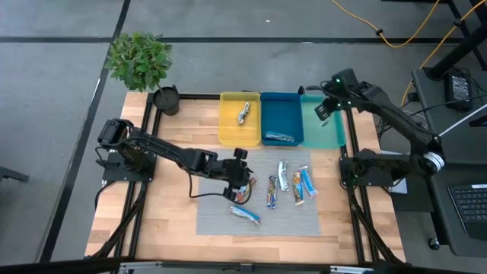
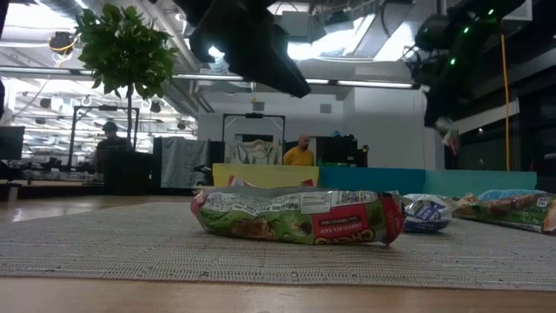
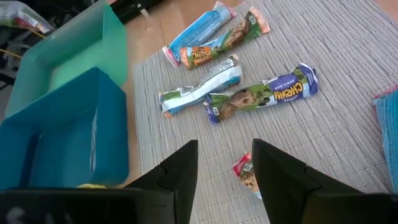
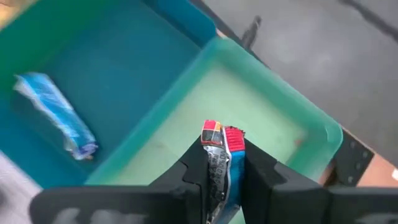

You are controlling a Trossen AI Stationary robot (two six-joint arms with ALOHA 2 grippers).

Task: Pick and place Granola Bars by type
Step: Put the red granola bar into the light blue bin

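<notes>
Several granola bars lie flat on the grey mat (image 1: 259, 228), among them a blue one (image 1: 244, 215) and a cluster (image 1: 293, 184). One bar rests in the yellow tray (image 1: 243, 113) and a blue one in the blue tray (image 4: 56, 115). My left gripper (image 3: 224, 158) is open and hovers above the mat, its fingers on either side of a red-ended bar (image 3: 245, 174) below them, without touching it. My right gripper (image 4: 222, 155) hangs over the green tray (image 4: 261, 106), shut on a red and blue bar. My right gripper pinches the bar between its two fingers, with the bar's red crimped end (image 4: 217, 132) sticking out past the fingertips. The bar is lifted clear above the green tray's floor. The rest of the wrapper shows between the fingers.
The three trays, yellow (image 1: 228, 129), blue (image 1: 281, 106) and green (image 1: 333, 133), stand side by side along the mat's far edge. A plant (image 1: 139, 59) in a dark pot sits at the far left corner. People show in the room beyond the table.
</notes>
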